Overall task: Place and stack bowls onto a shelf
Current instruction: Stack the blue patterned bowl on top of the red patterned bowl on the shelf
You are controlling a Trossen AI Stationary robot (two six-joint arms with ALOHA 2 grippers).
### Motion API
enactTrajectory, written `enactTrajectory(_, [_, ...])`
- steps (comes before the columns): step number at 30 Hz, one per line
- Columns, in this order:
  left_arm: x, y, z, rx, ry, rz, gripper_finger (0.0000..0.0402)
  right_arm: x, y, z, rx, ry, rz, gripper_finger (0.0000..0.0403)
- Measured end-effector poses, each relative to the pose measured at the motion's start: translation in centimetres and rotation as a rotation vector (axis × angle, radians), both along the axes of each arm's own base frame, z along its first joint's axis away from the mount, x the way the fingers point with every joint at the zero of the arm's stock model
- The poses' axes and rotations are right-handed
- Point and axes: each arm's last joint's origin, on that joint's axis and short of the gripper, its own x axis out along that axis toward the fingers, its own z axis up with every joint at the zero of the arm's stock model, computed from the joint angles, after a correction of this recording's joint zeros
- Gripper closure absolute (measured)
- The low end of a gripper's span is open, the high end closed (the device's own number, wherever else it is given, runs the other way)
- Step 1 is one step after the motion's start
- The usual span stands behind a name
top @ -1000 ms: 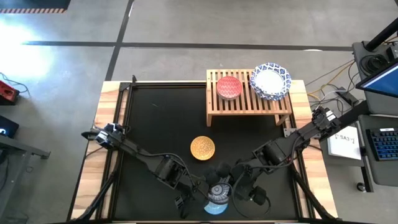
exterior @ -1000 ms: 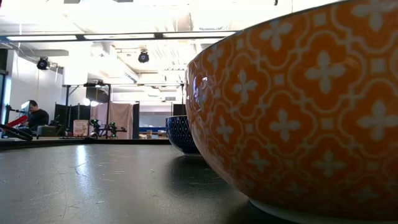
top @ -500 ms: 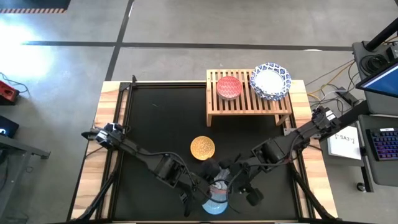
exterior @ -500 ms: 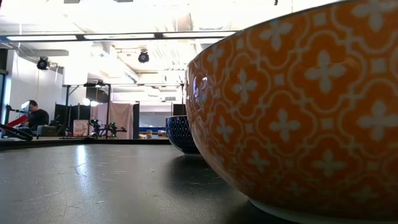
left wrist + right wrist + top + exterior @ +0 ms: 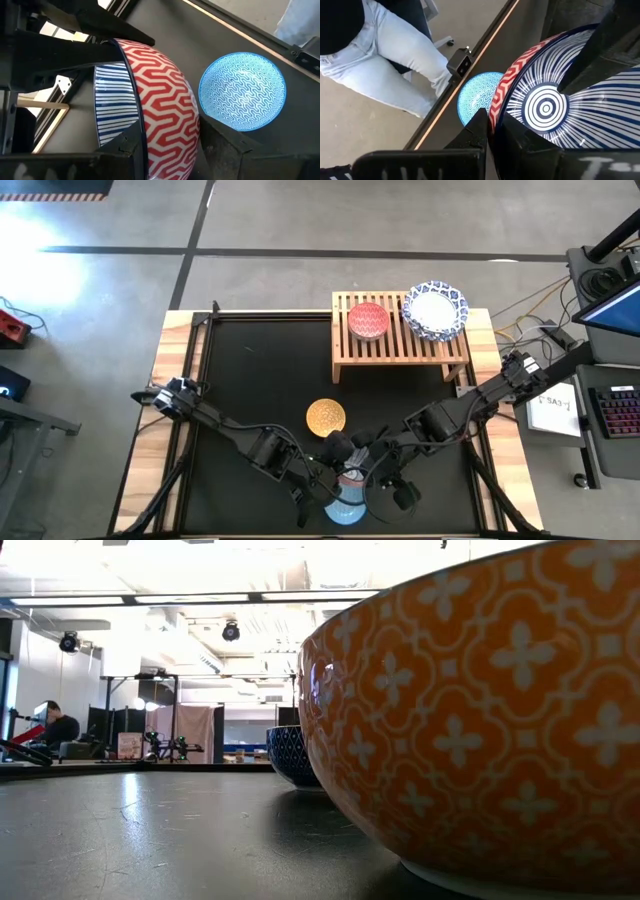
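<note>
Shelf (image 5: 400, 345) at the table's far right carried the speckled red bowl (image 5: 368, 320) and white blue-rimmed bowls (image 5: 435, 310). Near the front edge, both grippers pinched one red-zigzag bowl (image 5: 165, 120) — left gripper (image 5: 137, 145), right gripper (image 5: 490, 131) — above the light blue bowl (image 5: 346, 510).

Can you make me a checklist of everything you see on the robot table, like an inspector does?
Surface: black table mat on a wooden-edged top.
Job's things: wooden slat shelf holds a red bowl and a white stack with blue-patterned rims; mustard bowl and light blue bowl sit on the mat; a red zigzag bowl with blue stripes inside is lifted on edge.
Clutter: nothing seen.
Claws: left claw and right claw both pinch the zigzag bowl's rim.
Cables: run along both arms.
Surroundings: a person in jeans beside the table; keyboard at the right.
</note>
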Motion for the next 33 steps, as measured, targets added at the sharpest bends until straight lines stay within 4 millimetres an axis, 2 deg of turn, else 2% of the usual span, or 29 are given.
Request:
enactTrajectory(12, [0.0, 0.3, -0.1, 0.063, -0.013, 0.044, 0.0255, 0.4, -0.7, 0.2, 0.095, 0.074, -0.203, 0.0391])
enactTrajectory(19, [-0.2, 0.6, 0.2, 0.133, -0.03, 0.116, 0.0233, 0.4, -0.9, 0.3, 0.139, 0.12, -0.307, 0.0391])
enactTrajectory(27, [-0.2, 0.9, 0.5, 0.093, -0.035, 0.191, 0.0203, 0.3, -1.2, 0.1, 0.154, 0.163, -0.365, 0.0391])
enactTrajectory(33, [-0.1, 1.3, 0.8, 0.083, -0.07, 0.277, 0.0174, 0.2, -2.2, -0.2, 0.113, 0.2, -0.417, 0.0391])
